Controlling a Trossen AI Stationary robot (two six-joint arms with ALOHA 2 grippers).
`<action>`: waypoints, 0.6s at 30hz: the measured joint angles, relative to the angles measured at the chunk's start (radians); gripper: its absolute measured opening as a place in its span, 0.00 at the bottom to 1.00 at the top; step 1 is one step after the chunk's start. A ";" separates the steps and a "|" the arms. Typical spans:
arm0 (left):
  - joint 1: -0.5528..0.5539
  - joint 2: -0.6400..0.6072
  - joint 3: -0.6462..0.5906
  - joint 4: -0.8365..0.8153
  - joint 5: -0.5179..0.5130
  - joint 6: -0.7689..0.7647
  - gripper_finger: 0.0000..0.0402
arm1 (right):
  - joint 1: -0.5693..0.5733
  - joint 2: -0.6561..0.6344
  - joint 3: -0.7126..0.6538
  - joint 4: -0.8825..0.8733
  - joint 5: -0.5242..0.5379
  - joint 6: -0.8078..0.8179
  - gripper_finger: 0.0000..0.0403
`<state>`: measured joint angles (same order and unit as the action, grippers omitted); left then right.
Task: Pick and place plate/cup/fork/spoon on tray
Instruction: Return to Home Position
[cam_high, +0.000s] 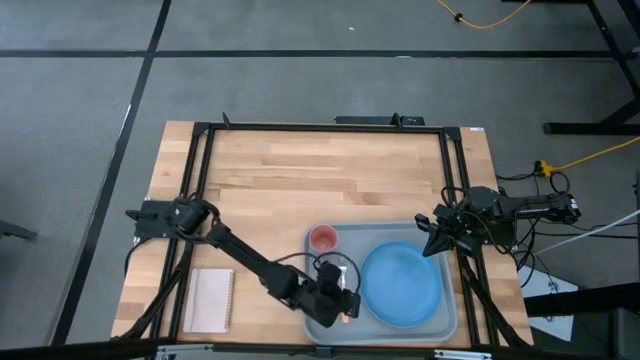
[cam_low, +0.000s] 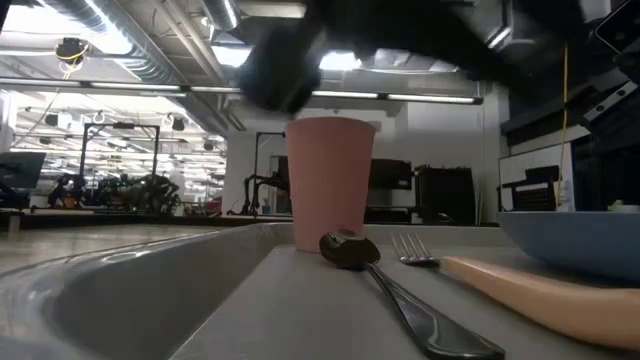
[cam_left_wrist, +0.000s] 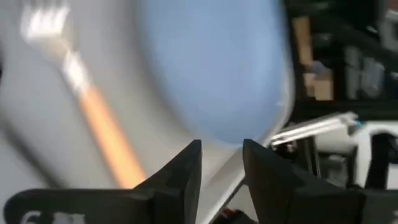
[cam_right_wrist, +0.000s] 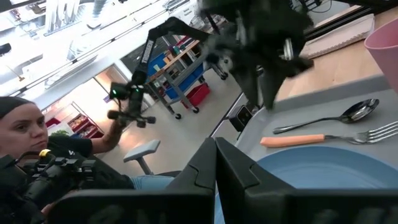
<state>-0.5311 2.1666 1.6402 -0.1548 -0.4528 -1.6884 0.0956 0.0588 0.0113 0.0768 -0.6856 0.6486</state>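
The grey-blue tray lies at the table's near right. On it rest the light-blue plate, the pink cup standing upright, the dark spoon and the orange-handled fork, which lie side by side between cup and plate. My left gripper hovers over the tray's near left part, above the handles of the fork and the spoon, open and empty. My right gripper is shut and empty by the tray's far right corner.
A white notepad lies on the table at the near left. The far half of the wooden table is bare wood. A dark frame runs along the table's edges. A person sits beyond the table in the right wrist view.
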 joint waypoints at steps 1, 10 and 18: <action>-0.002 -0.018 0.000 0.012 -0.030 0.087 0.27 | 0.000 0.000 0.000 0.000 0.000 0.000 0.01; -0.029 -0.177 0.001 0.064 -0.059 0.774 0.28 | 0.000 0.000 0.000 0.000 0.010 0.034 0.01; -0.024 -0.354 0.001 -0.277 -0.028 1.212 0.28 | 0.000 0.000 0.000 0.002 0.023 -0.023 0.01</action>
<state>-0.5549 1.8128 1.6413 -0.4321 -0.4810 -0.4762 0.0956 0.0589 0.0113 0.0788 -0.6622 0.6253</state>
